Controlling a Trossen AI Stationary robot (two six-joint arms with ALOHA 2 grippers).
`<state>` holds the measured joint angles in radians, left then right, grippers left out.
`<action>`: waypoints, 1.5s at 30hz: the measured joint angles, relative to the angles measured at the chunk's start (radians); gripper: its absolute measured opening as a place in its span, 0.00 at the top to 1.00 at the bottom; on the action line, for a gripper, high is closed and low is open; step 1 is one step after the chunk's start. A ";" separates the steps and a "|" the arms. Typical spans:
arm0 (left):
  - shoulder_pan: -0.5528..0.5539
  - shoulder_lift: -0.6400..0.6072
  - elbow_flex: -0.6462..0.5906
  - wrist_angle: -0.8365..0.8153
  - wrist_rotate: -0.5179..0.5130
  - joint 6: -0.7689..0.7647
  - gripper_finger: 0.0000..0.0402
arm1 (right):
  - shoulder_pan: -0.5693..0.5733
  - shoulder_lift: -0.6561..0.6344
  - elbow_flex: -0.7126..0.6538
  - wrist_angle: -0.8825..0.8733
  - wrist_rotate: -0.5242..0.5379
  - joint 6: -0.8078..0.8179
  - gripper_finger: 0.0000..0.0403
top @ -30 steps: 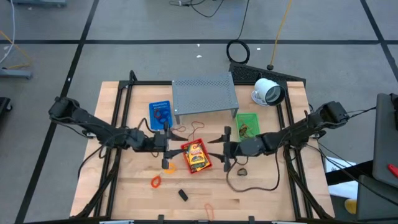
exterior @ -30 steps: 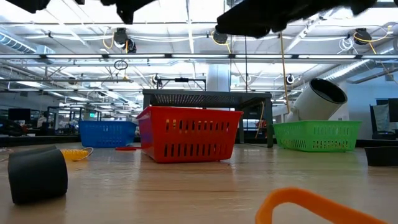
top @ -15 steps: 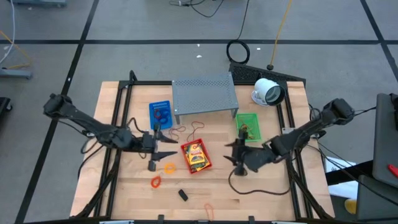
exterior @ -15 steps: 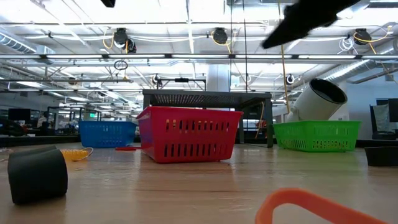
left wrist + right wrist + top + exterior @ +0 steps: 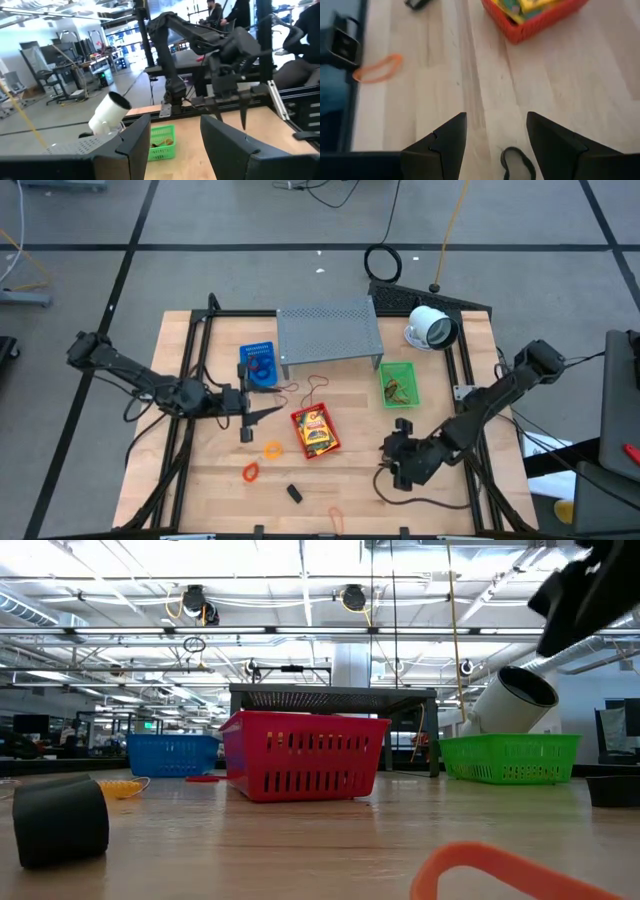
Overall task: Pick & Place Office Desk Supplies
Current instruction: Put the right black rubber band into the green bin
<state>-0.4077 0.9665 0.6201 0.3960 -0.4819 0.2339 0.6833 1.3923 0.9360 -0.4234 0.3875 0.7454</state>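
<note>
1. The left hand (image 5: 262,414) is over the left part of the bench (image 5: 450,505). Its fingers are open and hold nothing.
2. The right hand (image 5: 397,463) is low right of the middle, toward the front, open and empty.
3. A red basket (image 5: 315,431) with yellow packets (image 5: 316,434) sits mid-bench.
4. A blue basket (image 5: 259,363) and a green basket (image 5: 397,382) sit beside the grey shelf (image 5: 329,331).
5. Orange bands (image 5: 251,472) and a black clip (image 5: 294,493) lie near the front edge.

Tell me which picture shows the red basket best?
The low view: the red basket stands whole, slotted side on. The high view shows its top, with yellow packets inside. The right wrist view catches one corner. The left wrist view misses it.
</note>
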 joint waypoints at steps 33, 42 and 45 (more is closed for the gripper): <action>0.008 0.000 0.000 -0.064 0.006 -0.188 0.54 | -0.103 0.111 -0.001 -0.269 -0.165 0.106 0.51; 0.008 0.000 0.000 -0.068 0.006 -0.192 0.54 | -0.120 0.111 -0.143 -0.037 -0.244 0.107 0.51; 0.008 0.000 0.000 -0.078 0.005 -0.204 0.54 | -0.128 0.108 -0.201 0.023 -0.249 0.150 0.51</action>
<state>-0.4000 0.9665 0.6201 0.3178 -0.4766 0.0301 0.5550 1.5003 0.7354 -0.4008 0.1388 0.8955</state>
